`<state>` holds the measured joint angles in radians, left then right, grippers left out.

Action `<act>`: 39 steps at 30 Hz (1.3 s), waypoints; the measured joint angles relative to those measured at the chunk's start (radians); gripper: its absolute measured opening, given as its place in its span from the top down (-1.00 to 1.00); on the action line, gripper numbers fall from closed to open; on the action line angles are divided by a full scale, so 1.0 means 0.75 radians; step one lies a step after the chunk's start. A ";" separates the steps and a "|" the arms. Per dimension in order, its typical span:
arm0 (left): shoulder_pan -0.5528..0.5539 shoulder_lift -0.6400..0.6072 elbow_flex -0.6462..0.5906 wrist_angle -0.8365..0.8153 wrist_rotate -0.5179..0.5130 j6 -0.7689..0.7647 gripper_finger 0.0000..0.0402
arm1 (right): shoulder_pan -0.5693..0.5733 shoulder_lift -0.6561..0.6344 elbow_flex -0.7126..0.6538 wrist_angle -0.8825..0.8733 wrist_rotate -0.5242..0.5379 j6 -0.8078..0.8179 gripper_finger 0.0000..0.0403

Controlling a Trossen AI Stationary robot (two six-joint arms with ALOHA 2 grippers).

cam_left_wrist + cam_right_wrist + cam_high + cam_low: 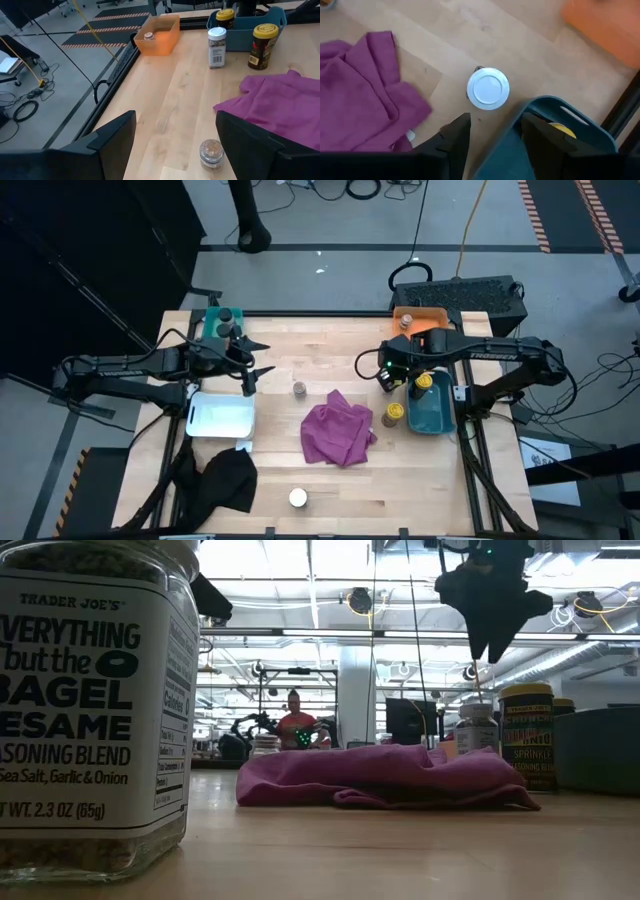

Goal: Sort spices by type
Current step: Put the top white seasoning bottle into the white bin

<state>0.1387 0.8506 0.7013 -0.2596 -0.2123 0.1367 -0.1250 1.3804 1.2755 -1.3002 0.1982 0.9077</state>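
My right gripper [388, 380] [492, 137] hangs open, pointing down, above the table beside the blue tray [570, 117]. A white-lidded spice jar [488, 88] [477, 725] stands upright just beyond its fingertips, untouched. A yellow-lidded jar [393, 413] [527, 735] stands on the table near it, and another [424, 382] stands in the blue tray. My left gripper [252, 370] [175, 145] is open and raised at the table's left; a small brownish jar [211, 152] [299, 389] stands ahead of it. A white-lidded jar [297, 498] stands near the front edge.
A crumpled magenta cloth [338, 432] lies mid-table. An orange tray [420, 318] at the far right holds one jar, and a green tray [222, 323] at the far left holds black-lidded jars. A white tray [220, 415] and a black cloth [225, 480] lie at the near left.
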 joint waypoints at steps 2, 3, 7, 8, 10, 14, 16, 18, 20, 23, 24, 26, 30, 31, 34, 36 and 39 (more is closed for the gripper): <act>0.000 0.000 0.000 0.001 0.000 -0.001 -0.40 | -0.016 0.012 0.000 0.014 0.004 -0.003 0.11; 0.000 0.000 0.000 0.001 0.000 -0.005 -0.40 | -0.023 0.022 0.000 0.021 0.008 -0.007 0.07; 0.000 0.000 0.000 -0.001 0.000 -0.033 -0.40 | -0.051 0.097 0.000 0.030 0.012 -0.050 -0.09; 0.000 0.000 0.000 -0.004 0.000 -0.033 -0.40 | -0.058 0.120 0.000 0.032 0.008 -0.065 -0.13; 0.000 0.000 0.000 -0.011 0.000 -0.034 -0.40 | -0.070 0.170 0.000 0.037 -0.001 -0.101 -0.18; 0.000 0.000 0.000 -0.011 0.000 -0.034 -0.40 | -0.098 0.232 0.000 0.043 -0.053 -0.148 -0.25; 0.000 0.000 0.000 -0.012 0.000 -0.034 -0.40 | -0.110 0.256 0.000 0.056 -0.061 -0.161 -0.26; 0.000 0.000 0.000 -0.013 0.000 -0.034 -0.40 | -0.119 0.281 0.000 0.057 -0.064 -0.179 -0.27; 0.000 0.000 0.000 -0.014 0.000 -0.034 -0.40 | -0.124 0.301 0.000 0.058 -0.080 -0.192 -0.27; 0.000 0.000 0.000 -0.018 0.000 -0.034 -0.40 | -0.131 0.332 0.000 0.068 -0.103 -0.204 -0.27; 0.000 0.000 0.000 -0.019 0.000 -0.034 -0.40 | -0.131 0.343 0.000 0.067 -0.107 -0.204 -0.27; 0.000 0.000 0.000 -0.019 0.000 -0.034 -0.40 | -0.131 0.366 0.000 0.068 -0.127 -0.219 -0.27; 0.000 0.000 0.000 -0.019 0.000 -0.034 -0.40 | -0.131 0.408 0.000 0.073 -0.133 -0.247 -0.23; 0.000 0.000 0.000 -0.019 -0.001 -0.034 -0.40 | -0.131 0.412 0.000 0.078 -0.133 -0.255 -0.21; 0.000 0.000 0.000 -0.018 -0.001 -0.034 -0.40 | -0.131 0.413 0.000 0.108 -0.133 -0.259 -0.12; 0.000 0.000 0.000 -0.017 -0.001 -0.034 -0.40 | -0.131 0.409 0.000 0.115 -0.134 -0.259 -0.02; 0.000 0.000 0.000 -0.016 -0.001 -0.035 -0.40 | -0.131 0.407 0.001 0.116 -0.134 -0.254 0.13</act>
<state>0.1387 0.8505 0.7013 -0.2714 -0.2127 0.1108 -0.2230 1.6854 1.2762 -1.2133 0.0975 0.7174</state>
